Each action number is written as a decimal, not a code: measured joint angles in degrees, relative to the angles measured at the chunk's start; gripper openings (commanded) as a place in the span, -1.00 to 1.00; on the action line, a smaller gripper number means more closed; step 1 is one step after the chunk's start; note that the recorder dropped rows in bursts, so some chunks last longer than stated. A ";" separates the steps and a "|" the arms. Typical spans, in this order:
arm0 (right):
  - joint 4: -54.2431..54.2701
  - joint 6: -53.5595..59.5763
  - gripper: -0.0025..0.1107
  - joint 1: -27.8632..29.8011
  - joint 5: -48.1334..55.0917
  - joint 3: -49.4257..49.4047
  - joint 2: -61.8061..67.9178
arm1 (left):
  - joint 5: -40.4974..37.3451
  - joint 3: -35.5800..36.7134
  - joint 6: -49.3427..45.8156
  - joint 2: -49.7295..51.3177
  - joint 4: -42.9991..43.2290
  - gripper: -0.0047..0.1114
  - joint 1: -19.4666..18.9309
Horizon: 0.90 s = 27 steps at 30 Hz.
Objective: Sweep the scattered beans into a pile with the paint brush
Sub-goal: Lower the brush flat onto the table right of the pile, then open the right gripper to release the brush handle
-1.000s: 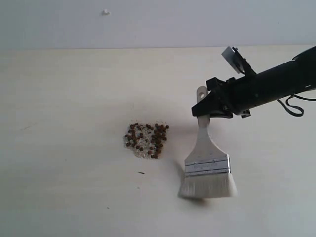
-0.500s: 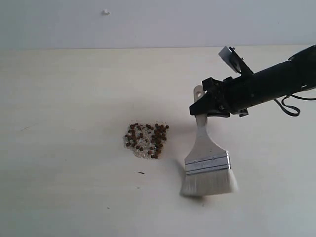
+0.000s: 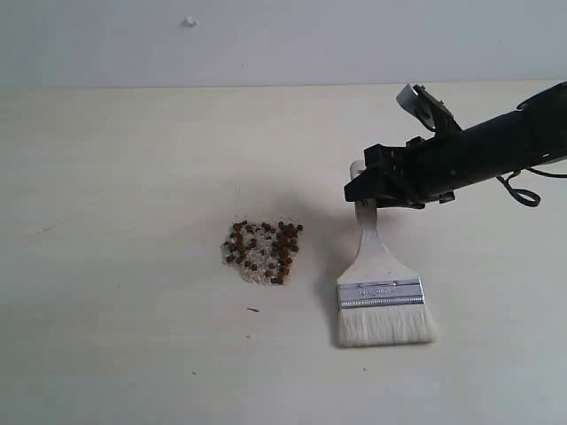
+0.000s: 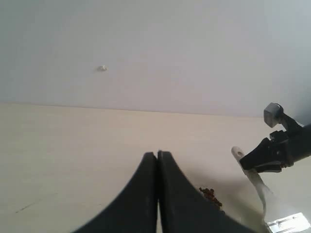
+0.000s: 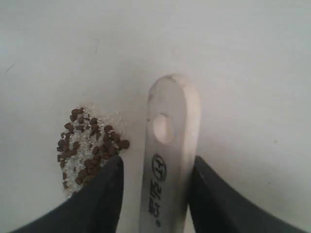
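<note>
The beans (image 3: 263,252) lie in one tight reddish-brown cluster mixed with pale crumbs at the table's middle; they also show in the right wrist view (image 5: 90,145) and partly behind a finger in the left wrist view (image 4: 210,194). The paint brush (image 3: 381,292), its handle end still raised, rests on the table to the right of the cluster, bristles toward the front. My right gripper (image 3: 363,190) straddles the handle end (image 5: 167,141), open, with a gap showing between one finger and the wood. My left gripper (image 4: 158,154) is shut on nothing and is out of the exterior view.
The cream table (image 3: 124,177) runs back to a pale wall with a small white speck (image 3: 190,21). A tiny dark fleck (image 3: 253,310) lies in front of the bean cluster. A black cable loop (image 3: 523,190) hangs off the right arm.
The brush has come down to rest its bristles on the table, handle end still raised, bristles shifted slightly right. The right gripper's jaws have parted from the handle. The bean cluster has not moved.
</note>
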<state>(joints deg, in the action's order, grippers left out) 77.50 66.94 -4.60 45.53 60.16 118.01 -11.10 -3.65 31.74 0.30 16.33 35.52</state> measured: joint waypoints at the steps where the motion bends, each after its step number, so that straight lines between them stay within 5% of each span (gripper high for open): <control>1: 0.00 0.03 -0.10 0.00 -0.54 0.00 0.00 | 0.00 0.00 0.00 0.00 0.00 -0.92 0.00; 12: 0.13 0.13 -0.12 0.00 -3.91 0.00 0.00 | 0.00 0.00 0.00 0.00 0.00 -0.92 0.00; 14: 0.13 -0.37 -0.27 0.00 -4.98 0.00 -0.91 | 0.00 0.00 0.00 0.00 0.00 -0.92 0.00; 18: -1.86 -2.95 -0.95 0.00 -7.44 0.00 -5.24 | 0.00 0.00 0.00 0.00 0.00 -0.92 0.00; 23: -3.11 -3.37 -0.96 0.00 -14.42 -3.23 -16.06 | 0.00 0.00 0.00 0.00 0.00 -0.92 0.00; 27: 5.74 6.31 -0.96 0.00 -19.09 -11.24 -27.08 | 0.00 0.00 0.00 0.00 0.00 -0.92 0.00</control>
<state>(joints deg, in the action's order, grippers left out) 83.24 73.25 -4.60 26.43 48.92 90.93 -11.10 -3.65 31.74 0.30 16.33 35.52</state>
